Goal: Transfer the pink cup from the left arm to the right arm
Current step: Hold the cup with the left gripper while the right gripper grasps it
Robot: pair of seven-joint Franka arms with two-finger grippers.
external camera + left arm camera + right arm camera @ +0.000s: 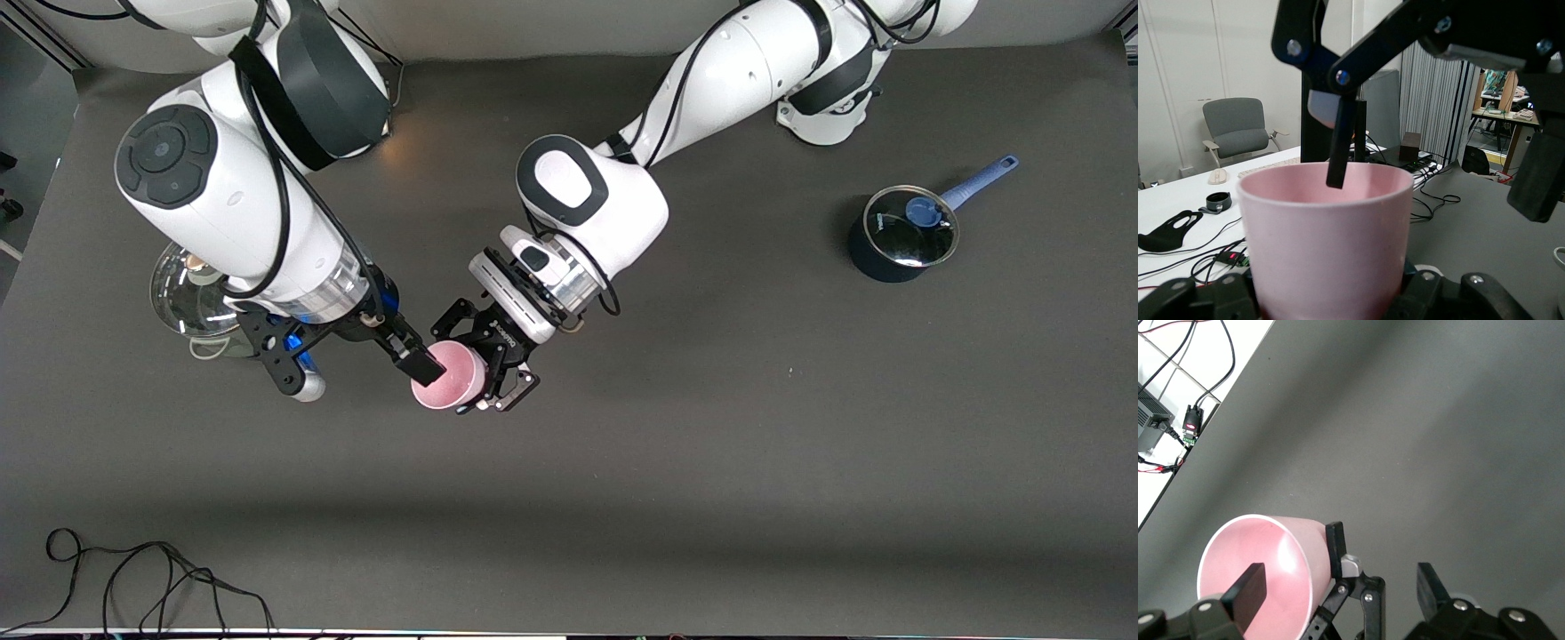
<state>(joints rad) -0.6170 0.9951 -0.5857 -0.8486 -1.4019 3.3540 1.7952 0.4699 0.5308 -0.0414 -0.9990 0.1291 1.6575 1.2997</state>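
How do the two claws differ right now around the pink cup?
The left claw is shut on the cup, clamping its body from outside; the right claw is open, holding nothing, one finger inside the cup's mouth. The left claw has linkage fingers with white lettering; the right claw's fingers are jointed linkages too. Both are black and meet at the cup above the table.

Wall (1178, 73): plain white.
Chair (1238, 130): grey, with armrests.
Desk (1178, 193): white, cable-strewn.
Blinds (1431, 100): vertical, pale grey.

Both claws crowd the pink cup (449, 378) (bare table (711, 462) around).
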